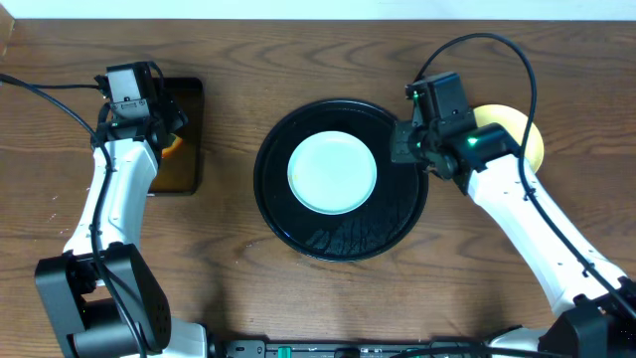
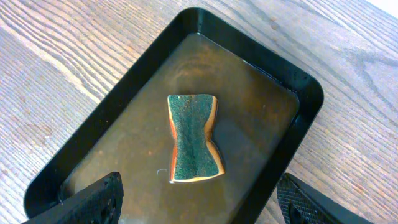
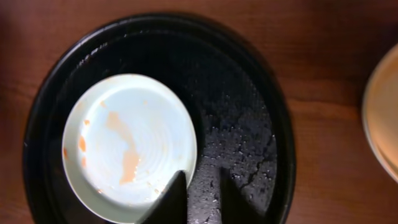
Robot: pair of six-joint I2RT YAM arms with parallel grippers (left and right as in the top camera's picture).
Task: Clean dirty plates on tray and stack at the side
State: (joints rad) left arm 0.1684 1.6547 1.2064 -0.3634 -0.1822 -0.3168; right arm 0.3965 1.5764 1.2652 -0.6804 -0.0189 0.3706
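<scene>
Slippage is the nearest worry: the right gripper [image 3: 199,202] hangs at the rim of the mint-white plate [image 3: 130,146], fingers parted only a crack and pinching nothing. A glossy rim on the wet tray [image 3: 249,93] could skate away if a finger lands on it instead of straddling it. The plate lies flat inside the tray, streaked with orange-brown sauce [image 3: 127,155], so it looks uncleaned. Beyond, the pale yellow plate [image 3: 382,118] rests on the table beside the tray. Farthest off, the left gripper [image 2: 202,202] hovers, fingers spread wide, over the sponge [image 2: 194,138] in the pan [image 2: 298,118] of brownish liquid; lifted soaked, it could drip across the wood.
</scene>
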